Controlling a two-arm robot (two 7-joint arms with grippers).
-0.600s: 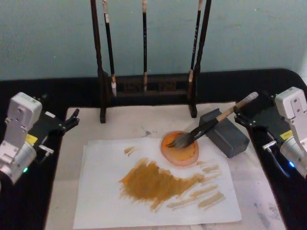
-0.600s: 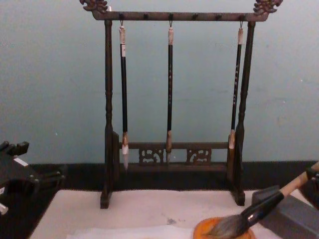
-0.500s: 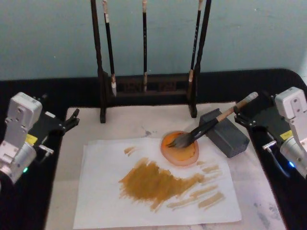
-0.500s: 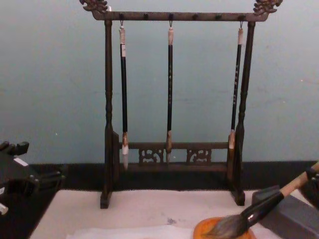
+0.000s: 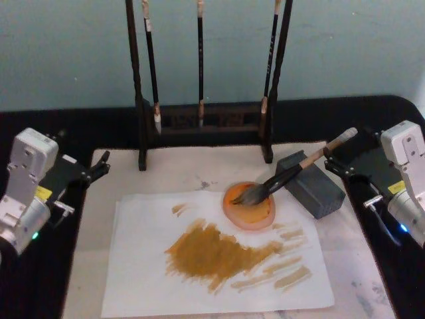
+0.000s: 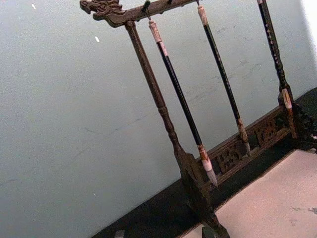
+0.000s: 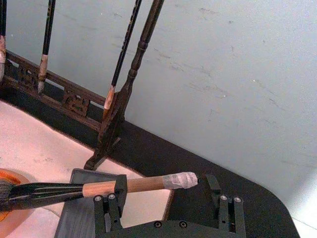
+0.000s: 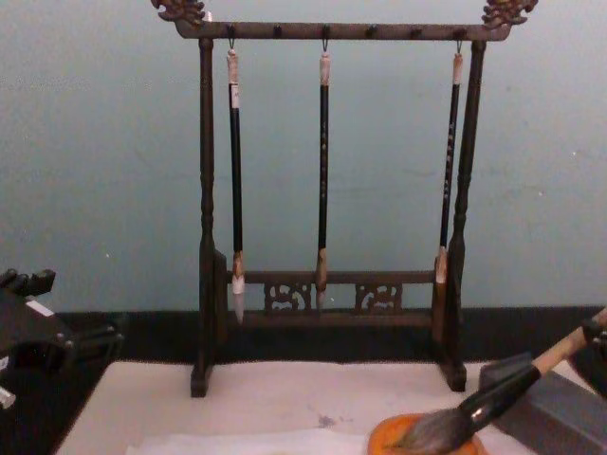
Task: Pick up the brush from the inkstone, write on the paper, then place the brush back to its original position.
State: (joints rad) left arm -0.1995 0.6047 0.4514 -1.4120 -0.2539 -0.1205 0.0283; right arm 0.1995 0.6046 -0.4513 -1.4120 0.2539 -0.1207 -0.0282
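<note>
Almost nothing has moved since the earlier frames: the right gripper [image 7: 166,183] stays at the right, fingers [image 7: 118,192] spread on both sides of the taped end of the brush [image 5: 279,179] without pinching it, and the left gripper [image 5: 99,166] is parked at the left. The brush handle leans on the grey inkstone [image 5: 315,193], its tuft in the orange dish [image 5: 255,214] at the far edge of the paper [image 5: 146,266], which carries brown strokes. The right arm is parked like the left, with no retreat left to make.

Your rack [image 5: 206,123] stands at the back of the mat [image 5: 186,174] on the bench [image 5: 80,126]. The paper [image 5: 146,266] lies before it, the dish [image 5: 251,209] at its far right edge. The brush [image 5: 285,176] rests tuft in dish, handle across the block [image 5: 317,191] to the right.
</note>
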